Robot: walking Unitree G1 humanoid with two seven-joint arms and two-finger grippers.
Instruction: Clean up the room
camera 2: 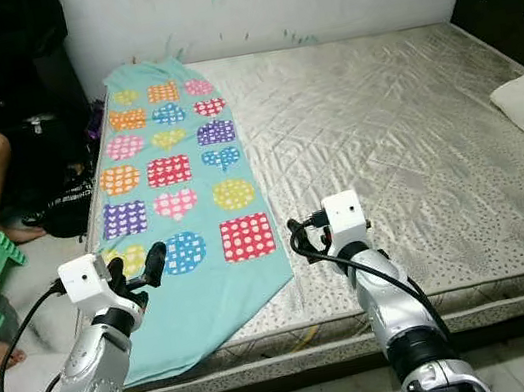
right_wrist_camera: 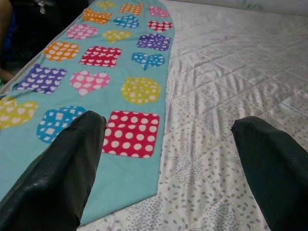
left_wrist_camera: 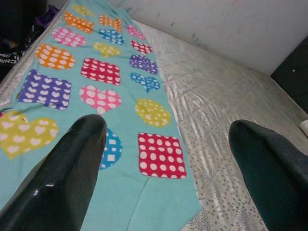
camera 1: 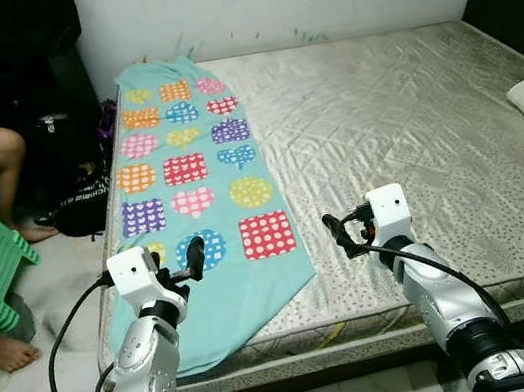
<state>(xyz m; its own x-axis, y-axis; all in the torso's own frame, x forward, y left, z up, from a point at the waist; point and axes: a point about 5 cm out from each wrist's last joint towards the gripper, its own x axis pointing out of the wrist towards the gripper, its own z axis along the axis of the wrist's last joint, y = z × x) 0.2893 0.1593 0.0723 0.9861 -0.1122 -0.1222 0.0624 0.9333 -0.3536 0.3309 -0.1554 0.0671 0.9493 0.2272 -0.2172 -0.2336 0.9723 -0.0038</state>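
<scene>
Covering most of the floor ahead, a bare quilted mattress [camera 1: 381, 124] carries a turquoise blanket [camera 1: 196, 167] with bright patches, stretched away beyond both pincers. The left gripper [camera 1: 184, 262], fingers spread wide, hovers over the blanket's near end; the right gripper [camera 1: 347, 232], equally wide, hovers just beside its edge.

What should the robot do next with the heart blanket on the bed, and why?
Probably lower the left gripper onto the near edge of the blanket. Both grippers hover open above the mattress, the right gripper beside the cloth, and neither holds anything.
</scene>
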